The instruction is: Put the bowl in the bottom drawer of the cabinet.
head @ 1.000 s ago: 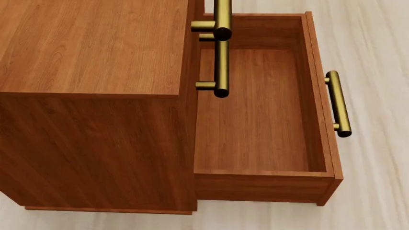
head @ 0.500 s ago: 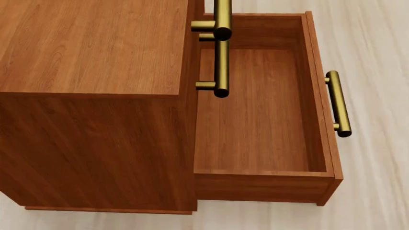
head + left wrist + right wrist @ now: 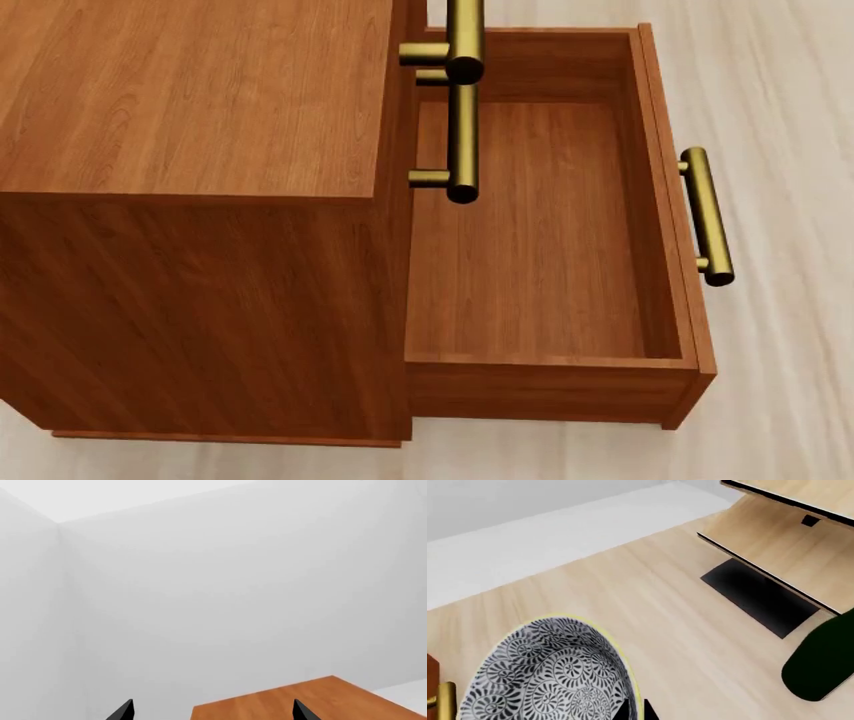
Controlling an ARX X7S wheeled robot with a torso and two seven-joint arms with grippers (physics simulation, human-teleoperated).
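In the right wrist view the bowl [image 3: 547,675], speckled blue-grey and white with a thin yellowish rim band, hangs over the pale floor. My right gripper [image 3: 635,711] is shut on its rim, one finger inside and one outside. The head view shows the reddish-brown cabinet [image 3: 200,110] with its bottom drawer [image 3: 534,230] pulled out and nothing inside, its brass handle [image 3: 705,215] at the right. Neither gripper nor the bowl appears in the head view. My left gripper [image 3: 212,712] is open, holding nothing, above a corner of the cabinet top [image 3: 300,700].
Two upper brass handles [image 3: 462,100] jut out over the open drawer's inner end. Beyond the bowl stand a pale wood rack [image 3: 787,535], a black mat [image 3: 757,597] and a dark green object [image 3: 820,665]. A brass handle end [image 3: 444,700] shows beside the bowl.
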